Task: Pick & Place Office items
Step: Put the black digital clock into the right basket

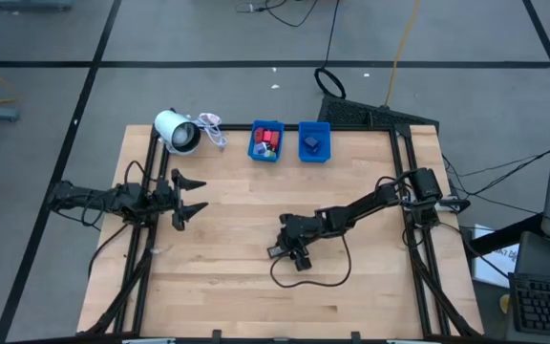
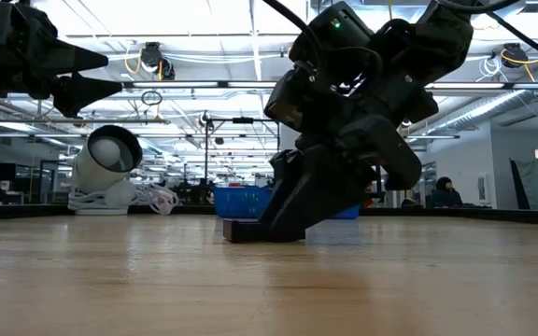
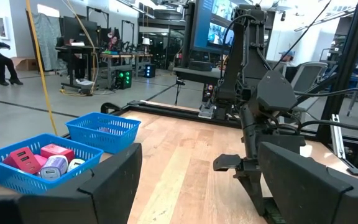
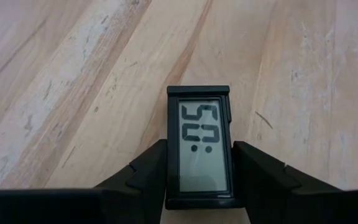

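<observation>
Clock: small black rectangular digital clock [image 4: 199,149] flat on wooden bench [image 1: 237,277], well apart from blue bins [image 1: 266,141].
Right gripper [image 1: 294,250]: fingers clasp clock's sides.
Left gripper [image 1: 191,198]: spread, idle.
Risk: shallow grip; clock may slip on lifting.

Two blue bins [image 1: 266,143], one white lamp [image 1: 176,131], one small black digital clock [image 4: 200,146], two hands [image 1: 187,201].

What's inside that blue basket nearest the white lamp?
The left blue bin holds small pieces: red blocks, a pale purple-topped piece and something white. Whatever lies beneath them, or behind the near wall, is hidden.
</observation>
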